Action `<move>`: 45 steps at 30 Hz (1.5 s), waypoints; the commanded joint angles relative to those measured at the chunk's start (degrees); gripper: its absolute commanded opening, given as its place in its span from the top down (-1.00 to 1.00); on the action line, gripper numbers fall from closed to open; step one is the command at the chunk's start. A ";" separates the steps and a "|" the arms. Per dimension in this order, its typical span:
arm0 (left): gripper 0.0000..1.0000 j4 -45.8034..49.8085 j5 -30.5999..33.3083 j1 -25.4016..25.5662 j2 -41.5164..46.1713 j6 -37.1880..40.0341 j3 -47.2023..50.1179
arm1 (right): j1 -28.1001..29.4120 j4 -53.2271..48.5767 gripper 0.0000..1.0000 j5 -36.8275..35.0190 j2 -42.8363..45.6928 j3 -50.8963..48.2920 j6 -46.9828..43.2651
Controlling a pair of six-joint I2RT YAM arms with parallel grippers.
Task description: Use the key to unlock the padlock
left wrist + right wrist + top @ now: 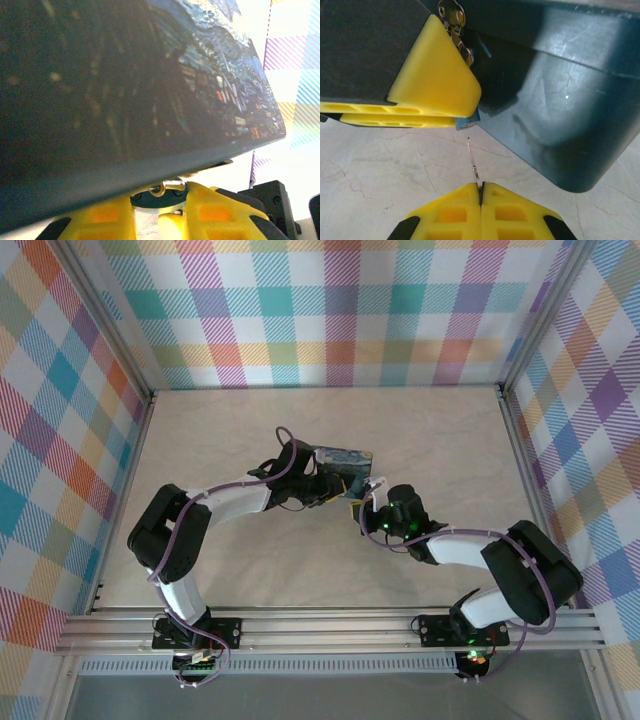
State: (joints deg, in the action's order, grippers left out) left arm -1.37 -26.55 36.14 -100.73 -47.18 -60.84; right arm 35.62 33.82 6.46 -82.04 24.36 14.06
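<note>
The blue padlock [468, 121] peeks out as a small corner between the yellow fingers [432, 80] of my left gripper [159, 204], which is shut on it. Its silvery shackle [175, 187] hooks up toward the underside of the starry-night box [125, 85]. My right gripper [481, 187] is shut on the key [474, 162], a thin sliver pointing up at the padlock. The key's tip stops a short way below the blue corner, not touching it. From above, the left gripper [338, 488] and right gripper [368, 508] meet at the box's near edge.
The painted box [342, 457] is in the air above mid-table with its dark teal side [560, 100] close on the right of the key. Its gold latch [452, 20] hangs just above the left finger. Pale marbled tabletop [380, 165] lies below. Plaid walls [330, 310] enclose the table.
</note>
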 commanded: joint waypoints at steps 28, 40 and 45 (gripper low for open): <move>0.63 0.13 -1.23 0.77 2.51 -1.12 1.24 | 0.43 6.75 1.00 0.75 -2.43 2.65 -0.09; 0.63 -0.06 -0.64 0.77 2.03 -1.87 1.34 | 0.42 7.92 1.00 0.84 -2.51 1.54 0.11; 0.63 -0.69 -0.10 0.77 2.16 -2.73 1.60 | 0.48 7.92 1.00 0.84 -2.25 1.04 0.19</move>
State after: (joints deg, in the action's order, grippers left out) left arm -1.43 -25.26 36.14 -100.20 -48.66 -60.12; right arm 35.66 36.84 6.61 -84.33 25.61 14.13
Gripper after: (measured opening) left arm 0.213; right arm 0.066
